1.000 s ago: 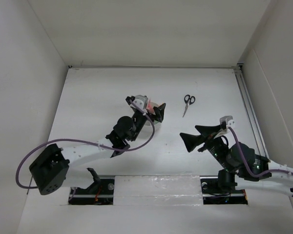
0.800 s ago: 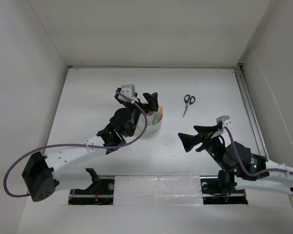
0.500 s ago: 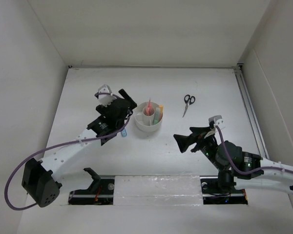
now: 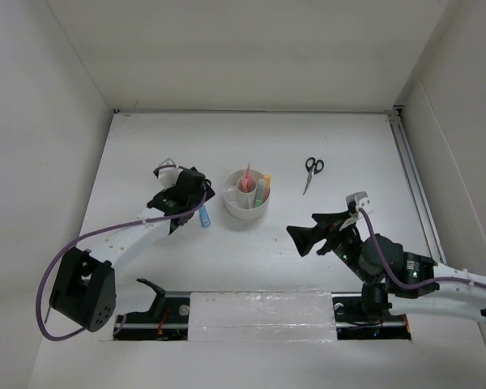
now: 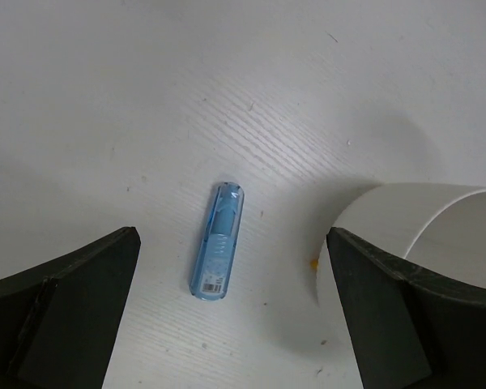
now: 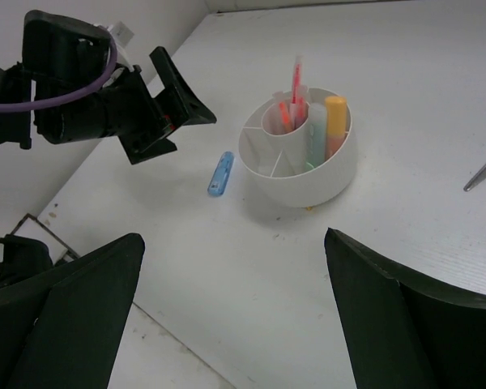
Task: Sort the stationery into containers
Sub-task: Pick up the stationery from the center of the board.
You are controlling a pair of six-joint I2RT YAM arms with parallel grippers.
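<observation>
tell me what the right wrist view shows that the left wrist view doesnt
Only right wrist: the pink pens in the centre cup, the orange-yellow marker in a compartment, the scissors tip, and the open left gripper from outside. Only left wrist: its own fingers close up. Both: the blue marker lying beside the white organizer.

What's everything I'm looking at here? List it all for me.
table: one, white, under everything
organizer: one, white, round, mid-table
pens: at least two, pink-red, upright in the organizer's centre cup
orange marker: one, orange-yellow, upright in an outer compartment
green marker: one, pale green, same ring, beside the orange one
blue marker: one, clear blue, flat on the table left of the organizer
scissors: one, black handles, flat on the table, right of the organizer
left gripper: one, black, open, above the blue marker
right gripper: one, black, open, empty
</observation>
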